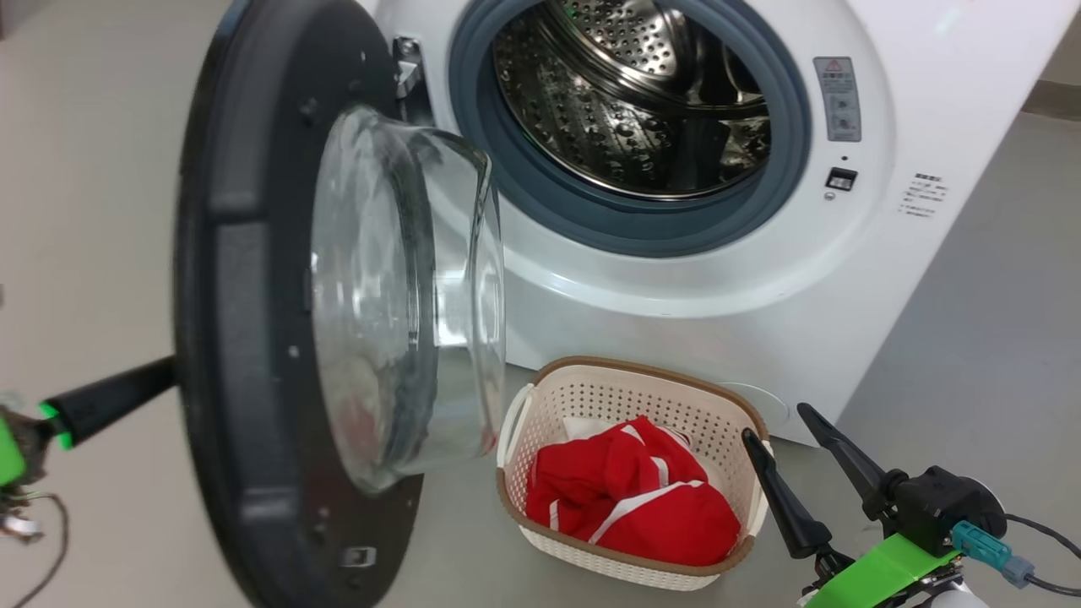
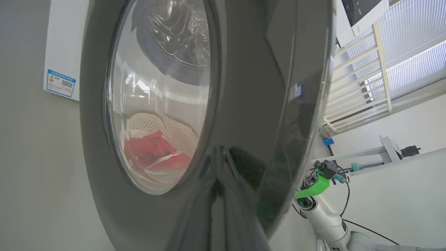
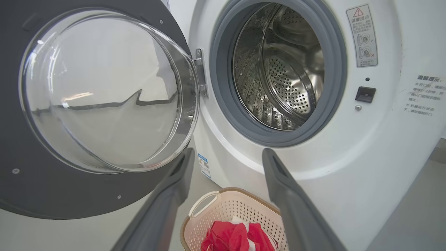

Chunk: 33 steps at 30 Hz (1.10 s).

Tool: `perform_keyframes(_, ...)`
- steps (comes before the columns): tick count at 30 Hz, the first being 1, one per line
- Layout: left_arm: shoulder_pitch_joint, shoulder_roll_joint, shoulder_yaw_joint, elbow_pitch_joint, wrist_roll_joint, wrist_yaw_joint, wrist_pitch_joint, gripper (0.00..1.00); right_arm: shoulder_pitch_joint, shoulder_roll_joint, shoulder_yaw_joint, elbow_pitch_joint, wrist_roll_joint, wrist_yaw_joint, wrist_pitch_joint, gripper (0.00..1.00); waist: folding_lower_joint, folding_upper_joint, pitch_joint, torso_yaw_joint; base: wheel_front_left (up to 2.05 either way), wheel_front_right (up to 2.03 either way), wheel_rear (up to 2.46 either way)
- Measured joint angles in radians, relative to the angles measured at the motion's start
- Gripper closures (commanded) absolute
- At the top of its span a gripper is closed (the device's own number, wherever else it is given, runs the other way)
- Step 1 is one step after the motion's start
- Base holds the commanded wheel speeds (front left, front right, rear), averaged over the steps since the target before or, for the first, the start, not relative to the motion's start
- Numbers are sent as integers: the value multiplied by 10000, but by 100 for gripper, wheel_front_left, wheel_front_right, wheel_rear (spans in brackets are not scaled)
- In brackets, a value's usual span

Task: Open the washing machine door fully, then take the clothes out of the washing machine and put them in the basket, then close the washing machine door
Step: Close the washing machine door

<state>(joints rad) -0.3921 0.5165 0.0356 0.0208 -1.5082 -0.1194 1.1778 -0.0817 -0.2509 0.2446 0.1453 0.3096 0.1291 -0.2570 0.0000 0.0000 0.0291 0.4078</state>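
Note:
The washing machine door (image 1: 245, 253) stands swung out to the left, and its glass bowl (image 1: 397, 287) faces the white washing machine (image 1: 887, 253). Bare steel shows inside the drum (image 1: 633, 101). The red clothes (image 1: 642, 498) lie in the cream basket (image 1: 629, 365) on the floor below the opening. My left gripper (image 1: 160, 378) is shut, its tips against the door's glossy outer face (image 2: 261, 87). My right gripper (image 1: 775, 422) hangs open and holds nothing, just right of the basket (image 3: 244, 191) and above its clothes (image 3: 237, 237).
Grey floor (image 1: 971, 355) runs along the washer's right side and lies to the left of the door. Loose cables (image 1: 42, 540) hang by my left wrist. A latch slot (image 1: 841, 178) sits right of the grey gasket (image 1: 540, 194). The hinge (image 3: 201, 69) joins door and washer.

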Motion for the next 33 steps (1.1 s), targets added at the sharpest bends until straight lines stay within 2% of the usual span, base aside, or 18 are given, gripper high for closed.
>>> perform_keyframes(10, -61, -815, -779, -727, -48, 0, -232, 100, 0, 111, -171, -82, -23, 0, 0, 0, 0, 0, 64, -833, 0, 0, 0)
perform_keyframes(23, -1084, -1737, -1409, -422, 360, 0, -1473, 100, -17, 290, -355, -209, -113, 0, 0, 0, 0, 0, 480, -2370, 0, 0, 0)
perform_keyframes(33, -2033, -1870, -1651, 420, 556, 0, -2313, 100, -255, 485, -364, -226, -165, 0, 0, 0, 0, 0, 813, -3525, 0, 0, 0)
